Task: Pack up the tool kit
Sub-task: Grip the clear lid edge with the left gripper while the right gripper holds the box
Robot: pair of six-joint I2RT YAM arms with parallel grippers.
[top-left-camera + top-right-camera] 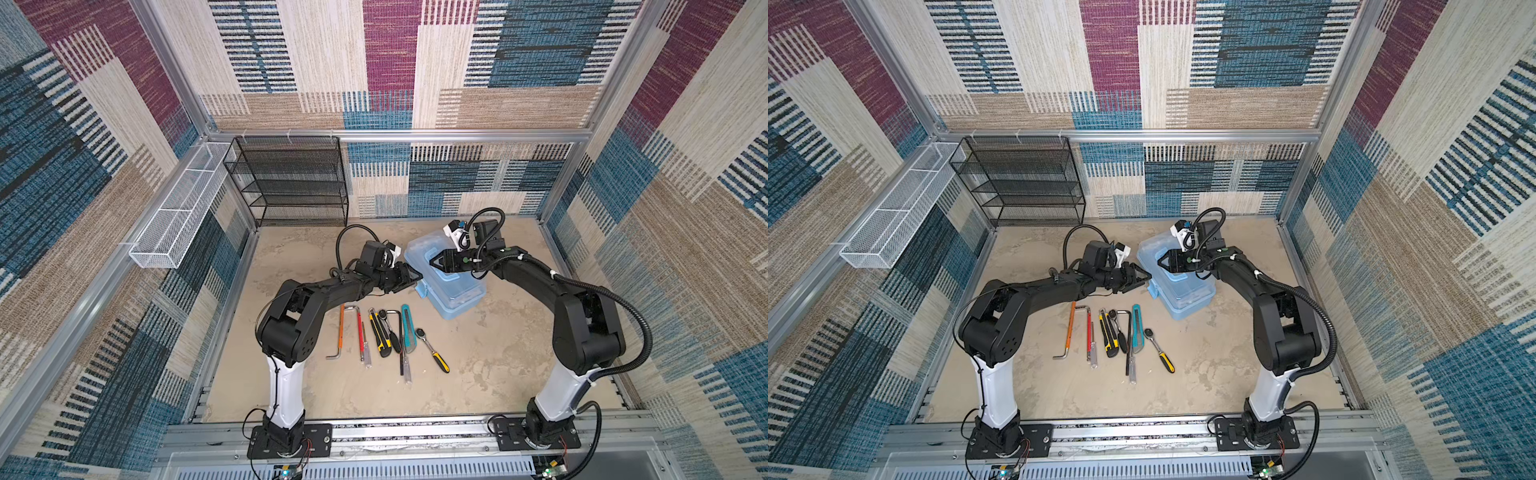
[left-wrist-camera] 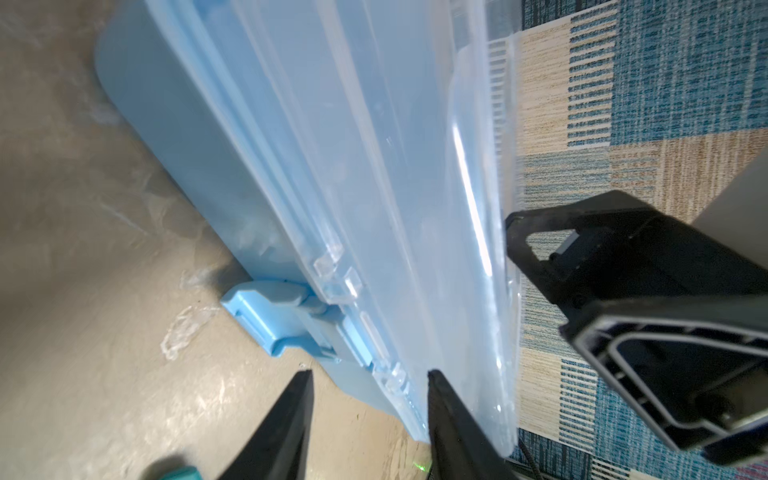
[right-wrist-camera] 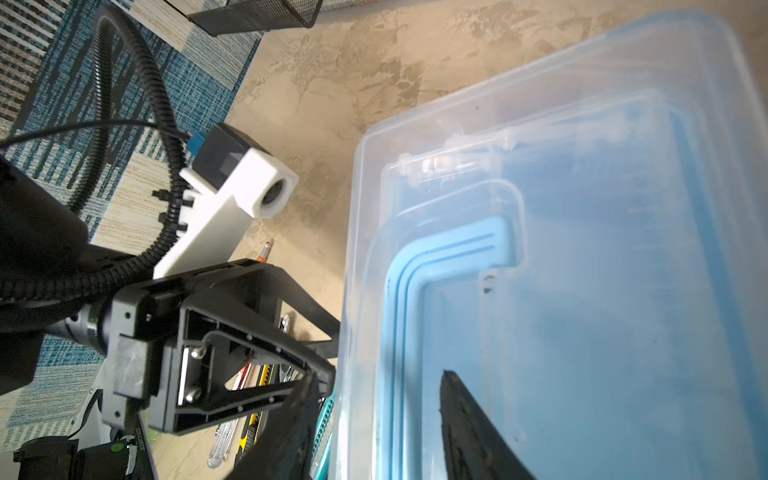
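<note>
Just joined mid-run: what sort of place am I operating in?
Probably a purpose-built robot test cell, not a real workshop: an aluminium frame walled with carpet panels, a mounting rail along the front, and hand tools laid in a row beside a light-blue case.

Robotics lab test cell. Boxed in by aluminium-profile frame, carpet-patterned panels on three sides. Black-and-white left arm and right arm bolted to slotted rail, well behind left hand and right hand. White-mounted wrist camera just behind left hand; corrugated cable conduit looped behind right hand. Mottled beige desk under both hands. Black mesh rack and white mesh basket against frame, beyond left hand.
</note>
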